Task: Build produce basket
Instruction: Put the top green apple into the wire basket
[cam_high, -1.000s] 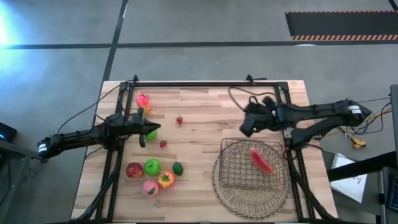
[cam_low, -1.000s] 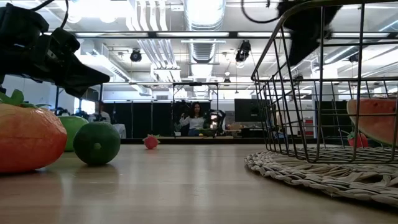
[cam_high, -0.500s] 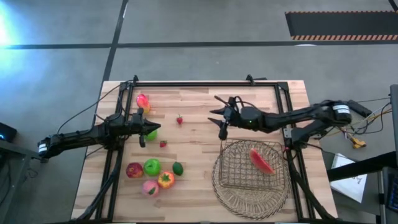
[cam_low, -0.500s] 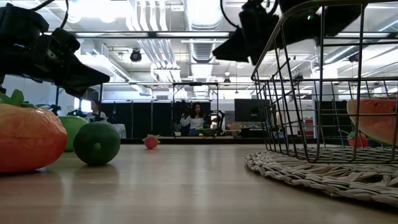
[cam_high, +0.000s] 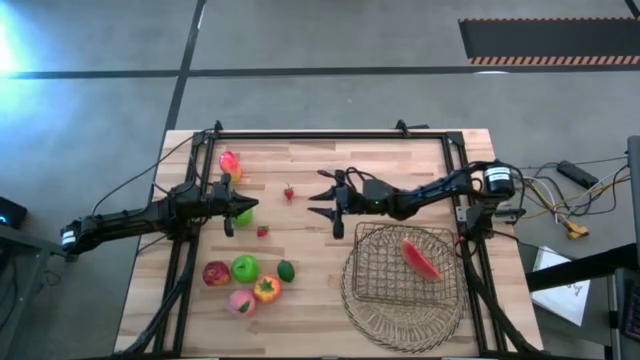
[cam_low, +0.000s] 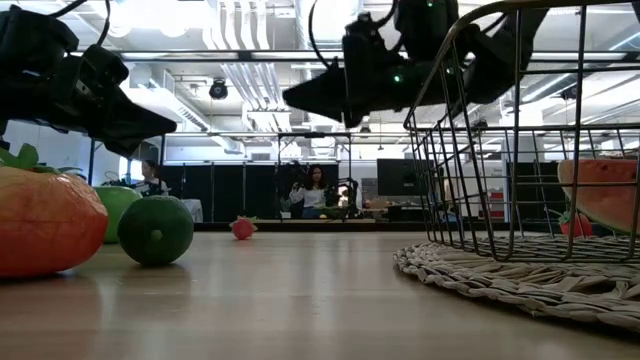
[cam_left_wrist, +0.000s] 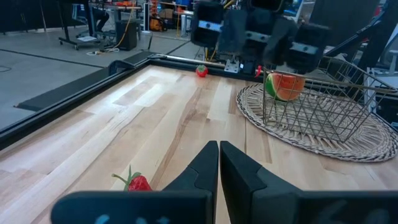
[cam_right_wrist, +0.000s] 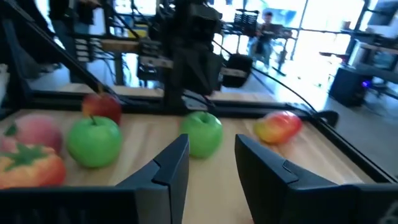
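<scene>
Your right tool (cam_high: 328, 204) hangs above the middle of the wooden worktop (cam_high: 320, 290), reaching away from the copper wire basket (cam_high: 405, 265) toward the loose produce. Its fingers stand apart and grasp nothing. The basket sits on a round woven mat (cam_high: 400, 312) at the worktop's right side and already holds one watermelon slice (cam_high: 421, 258).

The nearest pieces are two small strawberries: one (cam_high: 288, 193) just beyond the right tool's fingertips, the other (cam_high: 262, 231) nearer the front. A green apple (cam_high: 243, 215) lies beside the tip of your left tool (cam_high: 232, 213), which waits at the worktop's left with its fingers clenched on nothing. A reddish-yellow fruit (cam_high: 229, 162), perhaps a mango, though the view is too poor to be sure, sits near the back left corner. A cluster lies front left: a red apple (cam_high: 215, 273), a second green apple (cam_high: 244, 268), a lime (cam_high: 286, 270), a peach (cam_high: 240, 301) and an orange-red tomato (cam_high: 266, 289).

To do this pick well, choose one piece before you descend. If you take the strawberry, widen the fingers first, centre them over it and lower straight down; it is tiny and likely to skid away. Keep clear of the left tool beside the green apple.
</scene>
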